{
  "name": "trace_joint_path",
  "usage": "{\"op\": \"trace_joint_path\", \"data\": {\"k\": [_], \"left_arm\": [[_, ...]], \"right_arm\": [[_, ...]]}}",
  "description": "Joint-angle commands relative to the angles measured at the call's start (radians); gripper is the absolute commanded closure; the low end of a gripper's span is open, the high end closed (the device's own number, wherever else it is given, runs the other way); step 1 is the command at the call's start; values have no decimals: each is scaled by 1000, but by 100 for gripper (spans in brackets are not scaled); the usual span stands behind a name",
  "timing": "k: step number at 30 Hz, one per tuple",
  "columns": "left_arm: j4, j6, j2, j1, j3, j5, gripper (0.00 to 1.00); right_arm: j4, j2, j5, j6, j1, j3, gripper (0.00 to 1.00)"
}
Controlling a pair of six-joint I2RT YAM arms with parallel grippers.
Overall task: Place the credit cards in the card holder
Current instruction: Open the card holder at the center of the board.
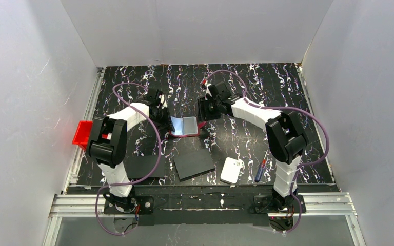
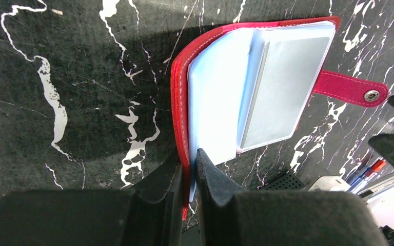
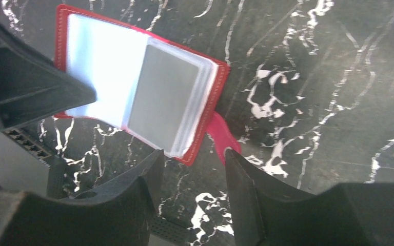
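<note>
**Open card holder and both claws.** The card holder [image 1: 184, 126] lies open on the counter [image 1: 287, 87], between the two arms. The left claw [image 2: 190, 160] is pinched almost closed on the edge of one red cover. The right claw [image 3: 194, 156] stands parted and grips nothing, just beside the opposite cover, with the red strap [image 3: 222, 137] at its gap. A grey credit card [image 2: 282, 89] sits in a clear sleeve.

Red bin [image 1: 82, 134] at left edge; 2 black sheets [image 1: 144, 166] [image 1: 194, 164], white pad [image 1: 232, 170], screwdriver [image 1: 260, 170] (blue handle).
</note>
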Motion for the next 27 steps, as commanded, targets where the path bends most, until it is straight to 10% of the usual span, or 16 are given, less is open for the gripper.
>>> {"op": "trace_joint_path", "data": {"k": [1, 10, 27], "left_arm": [[-3, -1, -48, -3, -22, -3, 91], [-6, -31, -34, 5, -41, 11, 90], [-274, 100, -193, 23, 96, -172, 28]], "right_arm": [[97, 6, -58, 44, 29, 11, 45], [142, 122, -123, 35, 65, 84, 59], [85, 138, -127, -28, 53, 61, 62]]}}
